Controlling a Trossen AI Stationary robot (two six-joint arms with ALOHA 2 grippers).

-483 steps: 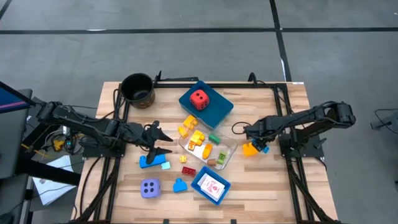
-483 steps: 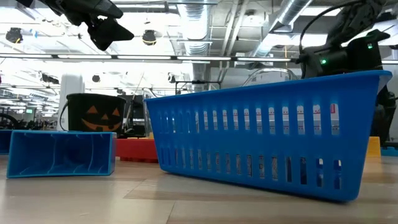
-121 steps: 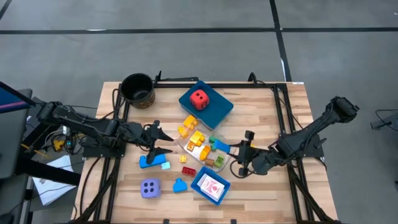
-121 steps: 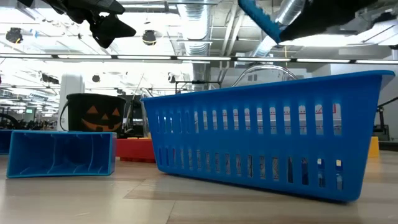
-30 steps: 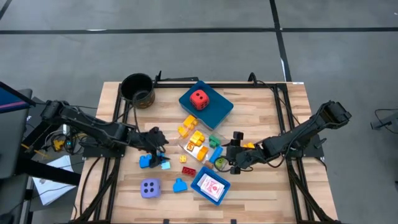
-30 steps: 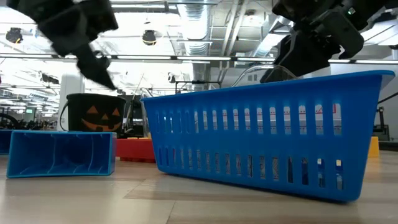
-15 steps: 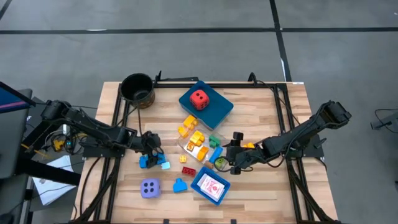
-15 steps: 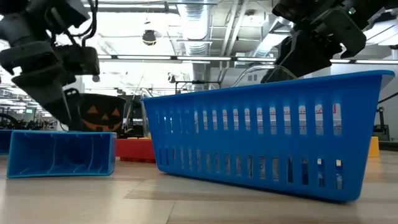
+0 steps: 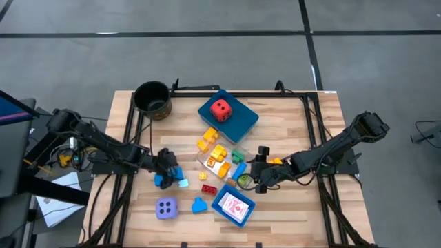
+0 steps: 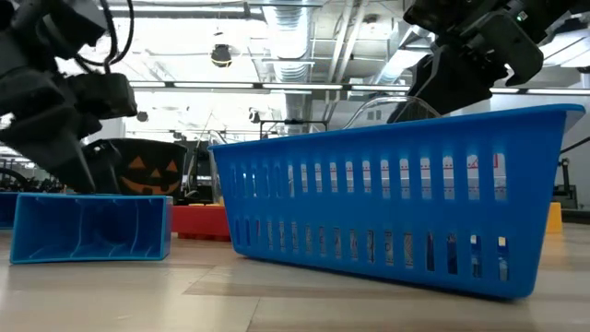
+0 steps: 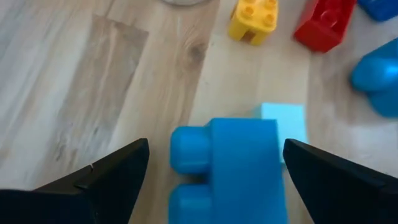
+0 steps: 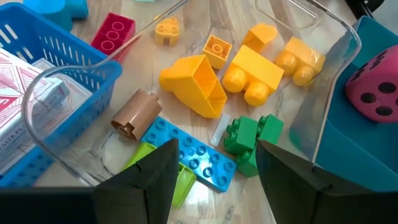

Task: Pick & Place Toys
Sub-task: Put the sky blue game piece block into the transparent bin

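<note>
A chunky blue plastic brick [image 11: 233,165] is lying on the wooden table [image 9: 289,207], as the left gripper [image 11: 214,171] is hanging right over it, fingers spread to either side. The right gripper [image 12: 214,171] is hovering, jaws apart and empty, above a clear plastic tray [image 12: 323,99] of yellow, green and blue bricks.

Toys scattered mid-table, as we see them

We find a blue brick [image 11: 239,163] flat on the wood beside a pale cube [image 11: 285,123]; yellow bricks [image 12: 249,65], a green brick [image 12: 249,142] and a long blue plate [image 12: 189,154] heaped together; a red die [image 9: 220,109] and a lavender die [image 9: 165,207] well apart.
</note>
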